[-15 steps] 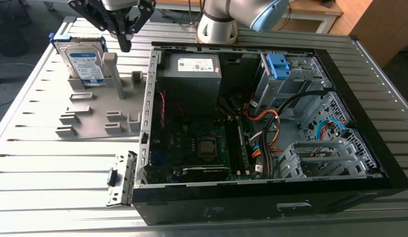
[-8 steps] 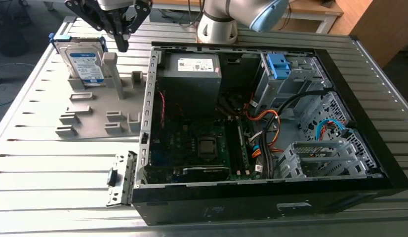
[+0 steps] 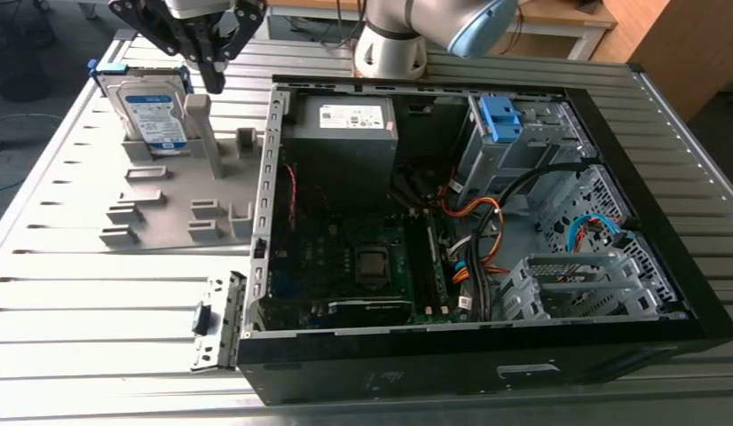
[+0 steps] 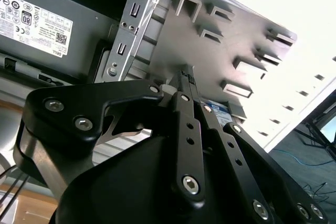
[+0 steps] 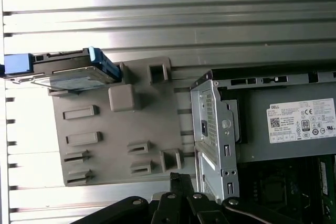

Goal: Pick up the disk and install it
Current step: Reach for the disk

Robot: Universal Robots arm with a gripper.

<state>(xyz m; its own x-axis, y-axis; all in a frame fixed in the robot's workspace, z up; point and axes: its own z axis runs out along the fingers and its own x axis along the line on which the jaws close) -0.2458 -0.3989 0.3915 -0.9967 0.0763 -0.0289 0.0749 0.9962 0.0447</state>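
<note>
Zero contact: we're hovering the gripper (image 3: pixel 210 82), pressed together and empty, just beside the disk (image 3: pixel 153 111); grasping is calling for spreading it.

A ribbed metal table (image 3: pixel 59 355) carries an open black computer case (image 3: pixel 461 359); a grey holder tray (image 3: pixel 165 213) lies just beside the case, a small metal bracket (image 3: pixel 218 319) near the case's corner

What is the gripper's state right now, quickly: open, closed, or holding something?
Gripper: closed, holding nothing; the disk stands ungripped in the grey holder.
</note>
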